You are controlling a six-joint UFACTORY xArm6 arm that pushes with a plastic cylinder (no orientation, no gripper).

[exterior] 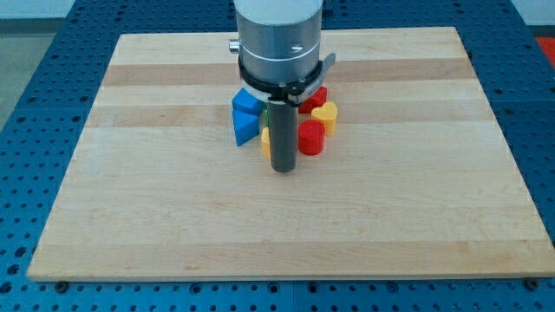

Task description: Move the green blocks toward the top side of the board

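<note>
- My tip rests on the table just below a tight cluster of blocks that sits slightly above the table's middle.
- There is no pincer on this arm, so nothing is apart, together or clamped; the rod only pushes.
- Only a sliver of a green block is visible, between the blue blocks and the rod, just under the housing. The arm's wide grey housing and the rod cover the middle and upper part of the cluster, so any other green blocks may be hidden behind them; I cannot tell.
- What else shows: a blue block at the cluster's upper left and a blue triangular block just below it, touching or nearly so.
- A sliver of a yellow block peeks out at the rod's left edge, right against it.
- On the view's right of the rod, a red cylinder stands just beside the tip, with a yellow heart-shaped block above it and a red block above that, partly under the housing.
- Progress, as a judgement: the green block that shows lies in the cluster, well below the top edge. The visible cluster is well apart from the top edge, with a bare band of table above it, so for that green block most of the travel is left.
- The tip's place below the cluster suits an upward push, but such a push would likely carry the neighbouring red, yellow and blue blocks along too.
</note>
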